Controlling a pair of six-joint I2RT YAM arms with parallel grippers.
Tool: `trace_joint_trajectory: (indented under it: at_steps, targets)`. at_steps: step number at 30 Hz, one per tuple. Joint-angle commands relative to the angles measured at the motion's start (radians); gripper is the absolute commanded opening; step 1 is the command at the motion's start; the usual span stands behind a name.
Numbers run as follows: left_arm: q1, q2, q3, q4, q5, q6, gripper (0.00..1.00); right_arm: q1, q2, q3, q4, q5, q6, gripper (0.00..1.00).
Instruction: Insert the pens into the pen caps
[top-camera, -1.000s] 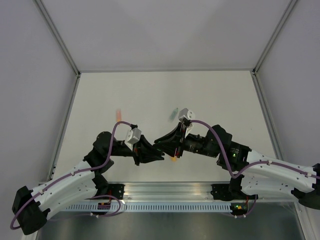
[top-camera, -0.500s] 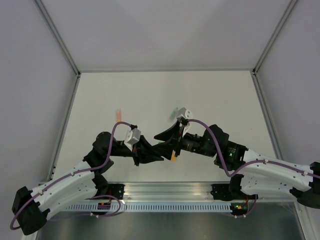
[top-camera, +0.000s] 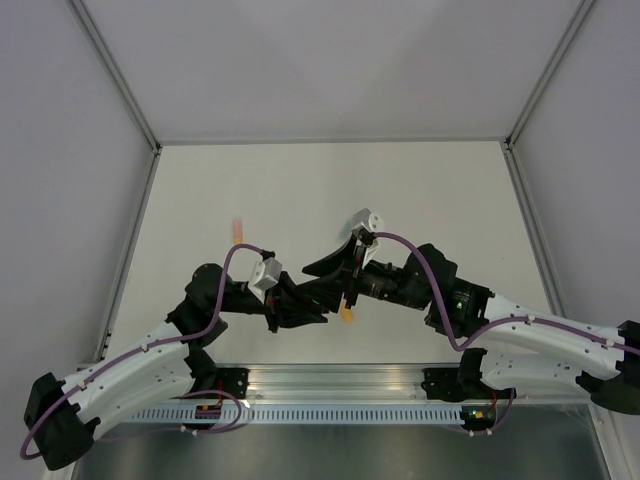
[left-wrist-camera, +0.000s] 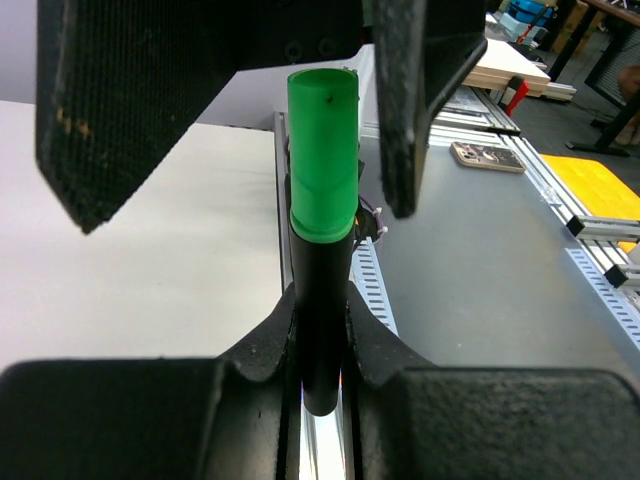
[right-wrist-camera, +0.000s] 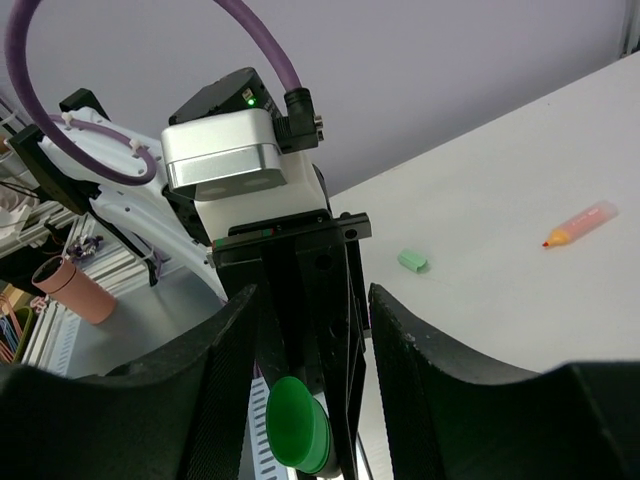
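Left gripper clamps the black pen; right gripper gapes around it.

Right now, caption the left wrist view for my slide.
Close-up: left gripper grips a black, green-ended pen; open right gripper straddles its tip.

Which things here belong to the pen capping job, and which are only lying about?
Job: black pen with green end, held in the left claw; pink-orange pen; green cap.
Lying about: pink cup; phone.
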Motion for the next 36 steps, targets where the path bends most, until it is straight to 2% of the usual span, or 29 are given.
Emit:
trace_joint_trajectory:
  at_steps: [1, 8, 11, 14, 15, 16, 22, 28, 36]
  targets:
    - [-0.006, -0.005, 0.018, 0.062, 0.021, 0.002, 0.02, 0.001, -0.006, 0.041, 0.057, 0.007, -0.014, 0.53]
    - [-0.006, 0.003, 0.010, 0.100, 0.023, -0.027, 0.02, 0.003, 0.003, 0.031, 0.090, -0.010, -0.005, 0.45]
    - [-0.006, 0.003, 0.010, 0.100, 0.020, -0.030, 0.02, 0.001, 0.009, 0.021, 0.121, -0.023, 0.007, 0.37]
    - [-0.006, 0.001, 0.009, 0.108, 0.018, -0.042, 0.02, 0.001, 0.017, 0.017, 0.130, -0.042, 0.023, 0.14]
    - [-0.006, -0.002, 0.003, 0.141, 0.020, -0.055, 0.02, 0.001, 0.022, 0.015, 0.129, -0.051, 0.030, 0.03]
    - [-0.006, -0.007, -0.004, 0.169, 0.021, -0.093, 0.02, 0.001, 0.028, 0.003, 0.130, -0.062, 0.034, 0.00]
    - [-0.006, -0.039, 0.009, 0.238, -0.025, -0.189, 0.02, 0.001, 0.023, -0.067, 0.094, -0.097, 0.076, 0.00]
    - [-0.006, -0.031, 0.029, 0.290, -0.057, -0.252, 0.02, 0.003, 0.066, -0.055, 0.064, -0.138, 0.087, 0.00]
    - [-0.006, -0.034, 0.079, 0.253, -0.120, -0.302, 0.02, 0.003, 0.117, -0.066, 0.011, -0.191, 0.087, 0.00]
